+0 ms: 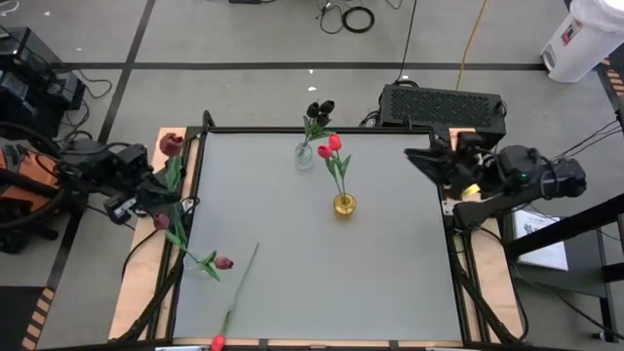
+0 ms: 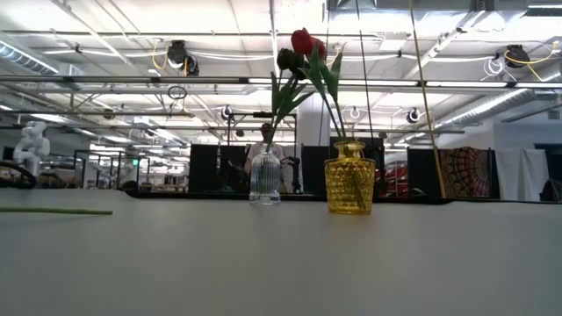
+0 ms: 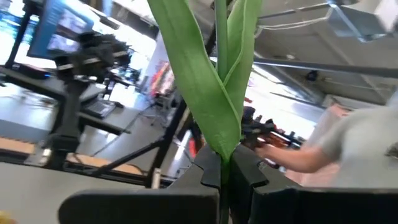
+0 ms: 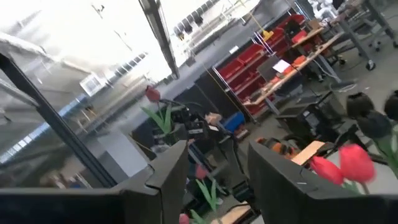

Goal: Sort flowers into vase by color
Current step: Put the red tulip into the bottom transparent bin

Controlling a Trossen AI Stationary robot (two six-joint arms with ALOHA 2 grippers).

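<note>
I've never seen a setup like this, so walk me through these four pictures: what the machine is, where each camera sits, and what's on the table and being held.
It is a robot with two dark arms at a grey table. One picture looks straight down, one looks level across the tabletop, and two come from cameras on the wrists. The left claw, at the table's left edge, is shut on the green stem of a maroon tulip. The right claw is moving, part open, at the right edge. On the table stand a clear vase with dark tulips and a yellow vase with red tulips. More tulips stand near the left edge, and a red one lies on the table.
</note>
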